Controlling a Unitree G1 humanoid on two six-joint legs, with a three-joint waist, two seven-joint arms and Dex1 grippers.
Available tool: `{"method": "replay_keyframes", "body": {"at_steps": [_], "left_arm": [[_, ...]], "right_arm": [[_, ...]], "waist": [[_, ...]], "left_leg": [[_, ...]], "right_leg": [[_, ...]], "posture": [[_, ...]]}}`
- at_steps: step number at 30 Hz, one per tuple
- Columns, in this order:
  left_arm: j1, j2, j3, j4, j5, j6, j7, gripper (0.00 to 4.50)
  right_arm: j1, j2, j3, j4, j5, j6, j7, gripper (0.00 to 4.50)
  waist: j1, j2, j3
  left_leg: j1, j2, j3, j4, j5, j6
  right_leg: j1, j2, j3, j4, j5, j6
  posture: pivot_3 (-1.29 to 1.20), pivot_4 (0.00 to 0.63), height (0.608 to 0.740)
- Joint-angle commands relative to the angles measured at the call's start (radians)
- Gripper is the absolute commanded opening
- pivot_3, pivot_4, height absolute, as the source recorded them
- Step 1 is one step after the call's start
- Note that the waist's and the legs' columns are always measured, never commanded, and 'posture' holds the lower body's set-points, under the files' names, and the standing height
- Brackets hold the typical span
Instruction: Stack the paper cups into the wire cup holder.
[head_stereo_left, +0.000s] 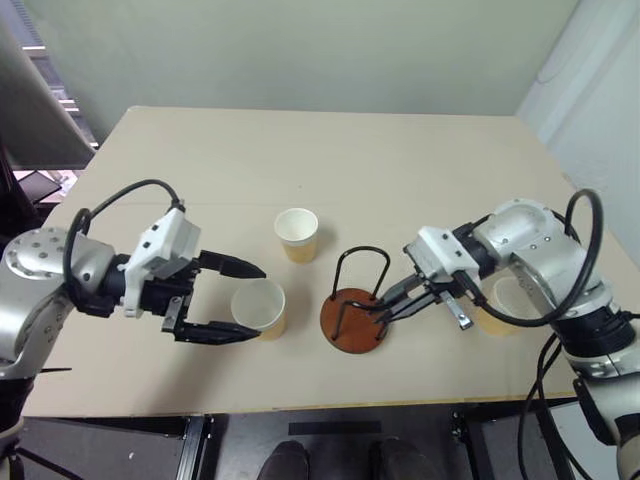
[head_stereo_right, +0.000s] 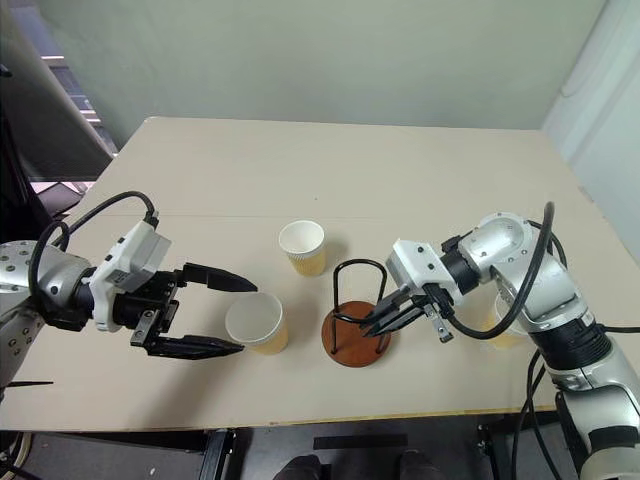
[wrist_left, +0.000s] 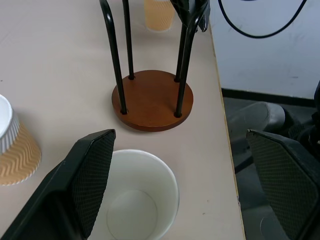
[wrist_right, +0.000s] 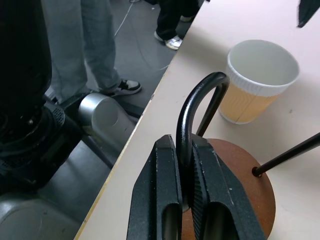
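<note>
While the right gripper (wrist_right: 186, 200) clamps its jaws on a wire loop of the wire cup holder (head_stereo_left: 352, 318), the left gripper's (head_stereo_left: 232, 298) wide-apart jaws flank a paper cup (head_stereo_left: 259, 306), which uneven closing could tip.

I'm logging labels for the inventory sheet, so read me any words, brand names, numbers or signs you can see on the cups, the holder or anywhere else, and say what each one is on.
None: no readable text.
Paper cups: tan sides bearing a wavy embossed pattern, no print.
Wire cup holder: plain brown base, bare black wire.
Table: blank surface.
Left gripper and right gripper: no legible markings.
</note>
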Motion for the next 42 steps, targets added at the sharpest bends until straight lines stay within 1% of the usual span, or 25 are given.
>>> {"method": "replay_keyframes", "body": {"at_steps": [1,7,11,13,14,18,20,21,23,26,29,31,34,37,42], "left_arm": [[-0.014,0.018,0.012,-0.043,0.0,-0.004,0.005,4.5],[0.001,0.019,0.032,-0.062,-0.014,0.013,0.021,4.5],[-0.002,0.021,0.033,-0.069,-0.021,0.017,0.028,4.5],[-0.009,0.02,0.029,-0.07,-0.025,0.018,0.028,4.5],[-0.014,0.019,0.025,-0.069,-0.026,0.018,0.027,4.5],[-0.039,0.019,0.011,-0.058,-0.025,0.014,0.016,4.5],[-0.069,0.018,-0.005,-0.042,-0.02,0.008,0.002,4.5],[-0.079,0.017,-0.011,-0.036,-0.017,0.005,-0.004,4.5],[-0.109,0.011,-0.026,-0.016,-0.012,-0.003,-0.019,4.5],[-0.163,-0.014,-0.073,0.019,0.001,-0.024,-0.048,4.5],[-0.196,-0.04,-0.11,0.041,0.014,-0.042,-0.068,4.5],[-0.212,-0.06,-0.137,0.056,0.027,-0.054,-0.079,4.5],[-0.231,-0.089,-0.163,0.073,0.04,-0.065,-0.093,4.5],[-0.245,-0.106,-0.179,0.092,0.054,-0.075,-0.102,4.5],[-0.253,-0.113,-0.185,0.107,0.067,-0.08,-0.113,4.5]], "right_arm": [[-0.028,-0.025,0.024,-0.003,-0.014,-0.021,0.016,0.04],[-0.038,-0.042,0.064,0.023,-0.08,-0.038,0.016,0.04],[-0.048,-0.021,0.066,0.054,-0.116,-0.052,0.008,1.08],[-0.049,-0.017,0.063,0.057,-0.123,-0.057,0.01,1.76],[-0.049,-0.018,0.063,0.057,-0.123,-0.059,0.013,2.19],[-0.056,-0.043,0.057,0.052,-0.106,-0.059,0.016,3.5],[-0.069,-0.085,0.042,0.041,-0.084,-0.062,0.016,4.24],[-0.073,-0.101,0.036,0.036,-0.076,-0.064,0.016,4.48],[-0.092,-0.148,0.005,0.015,-0.044,-0.057,0.016,4.48],[-0.12,-0.281,-0.083,-0.024,0.039,-0.012,0.016,4.48],[-0.091,-0.413,-0.16,-0.061,0.078,0.026,0.016,4.48],[-0.024,-0.496,-0.213,-0.082,0.067,0.043,0.016,4.48],[0.148,-0.599,-0.281,-0.111,0.026,0.053,-0.007,4.48],[0.29,-0.645,-0.318,-0.117,-0.03,0.038,-0.06,4.48],[0.379,-0.651,-0.317,-0.091,-0.103,0.009,-0.122,4.48]], "waist": [[0.0,0.0,0.0],[0.0,0.0,0.0],[0.0,0.0,0.0],[-0.001,0.0,0.0],[-0.001,0.0,0.0],[0.001,0.0,0.0],[0.002,0.0,0.0],[0.003,0.0,0.0],[0.004,0.0,0.0],[0.006,0.001,0.0],[0.011,0.0,0.0],[0.013,0.0,0.0],[0.014,-0.001,0.0],[0.014,-0.001,0.0],[0.005,-0.001,0.0]], "left_leg": [[0.0,0.0,0.0,0.0,0.0,0.0],[0.0,0.0,0.0,0.0,0.0,0.0],[0.0,0.0,0.0,0.0,0.0,0.0],[0.0,0.0,0.0,0.0,0.0,0.0],[0.0,0.0,0.0,0.0,0.0,0.0],[0.0,0.0,0.0,0.0,0.0,0.0],[0.0,0.0,0.0,0.0,0.0,0.0],[-0.001,0.0,0.0,0.0,0.0,0.0],[0.0,0.0,0.0,0.0,0.0,0.0],[-0.001,0.0,0.0,0.0,0.0,0.0],[-0.002,-0.001,0.001,-0.001,0.0,0.0],[-0.001,0.0,0.0,-0.002,0.0,0.0],[-0.001,0.0,0.0,-0.002,0.0,0.0],[0.0,0.0,0.001,-0.001,0.0,0.0],[0.002,0.002,0.002,0.0,0.0,0.0]], "right_leg": [[0.0,0.0,0.0,0.0,0.0,0.0],[0.0,0.0,0.0,0.0,0.0,0.0],[0.0,0.0,0.0,0.0,0.0,-0.001],[0.0,0.0,0.0,0.0,0.0,-0.001],[0.0,0.0,0.0,0.0,0.0,-0.001],[0.0,0.0,0.0,0.0,0.0,-0.001],[0.0,0.0,0.0,0.0,0.0,-0.001],[0.0,0.0,0.0,0.0,0.0,-0.001],[0.0,0.0,0.0,0.0,0.0,-0.001],[0.0,0.0,0.0,-0.001,0.0,-0.001],[0.001,-0.001,0.0,-0.001,0.0,-0.002],[0.001,-0.001,0.0,-0.001,0.0,-0.002],[0.003,-0.001,-0.001,-0.001,0.0,-0.002],[0.002,-0.002,0.0,-0.001,0.0,-0.002],[0.002,-0.001,0.001,0.001,0.001,0.0]], "posture": [[0.0,0.15,0.74],[0.0,0.15,0.74],[0.0,0.15,0.74],[0.0,0.15,0.74],[0.0,0.15,0.74],[0.0,0.15,0.74],[0.0,0.15,0.74],[0.0,0.15,0.74],[0.0,0.15,0.74],[0.0,0.15,0.74],[0.0,0.15,0.74],[0.0,0.15,0.74],[0.0,0.15,0.74],[0.0,0.15,0.74],[0.0,0.15,0.74]]}}
